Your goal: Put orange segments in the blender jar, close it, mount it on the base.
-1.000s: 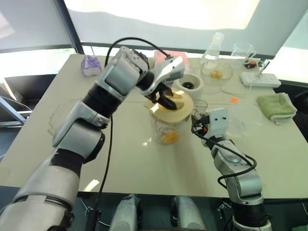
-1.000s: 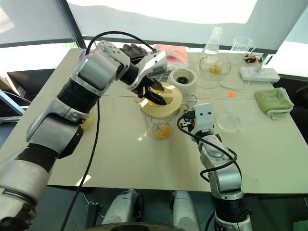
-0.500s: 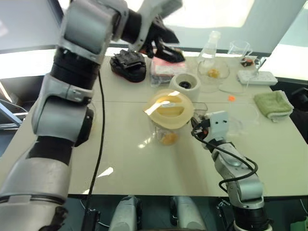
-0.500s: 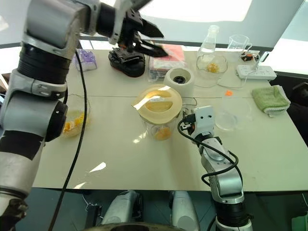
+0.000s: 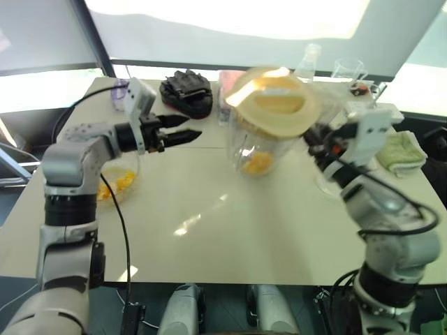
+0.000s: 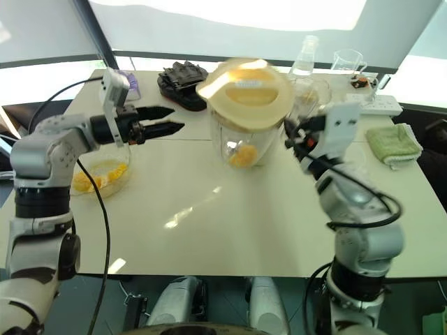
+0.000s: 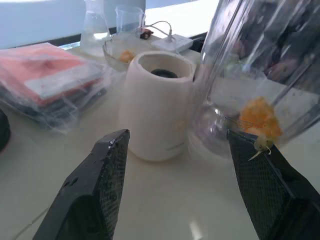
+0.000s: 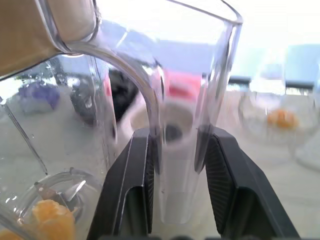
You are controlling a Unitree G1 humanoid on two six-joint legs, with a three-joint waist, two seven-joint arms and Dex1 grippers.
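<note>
1. The blender jar (image 6: 246, 132) is held up off the table (image 6: 230, 230), with its clear side handle (image 8: 177, 150) clamped between the two black fingers of the right gripper (image 8: 177, 195).
2. A cream lid (image 6: 244, 94) is seated on top of the jar, tilted slightly toward the camera.
3. Orange segments (image 6: 241, 155) are seen in the bottom of the jar, next to the metal blade (image 8: 65, 192).
4. The left gripper (image 6: 162, 120) is held level above the table on the robot's left, with its fingers spread apart and nothing between them.
5. A small scrap of pulp (image 7: 260, 145) is stuck on one fingertip of the left gripper.
6. The base (image 7: 156, 105) is seen standing upright on the table, just beside the raised jar, with a dark socket in its top.
7. A glass bowl (image 6: 98, 178) with more orange pieces is placed on the table below the left arm.
8. A black glove (image 6: 183, 75) and a flask are set along the far side of the table, and a green cloth at its right edge.
</note>
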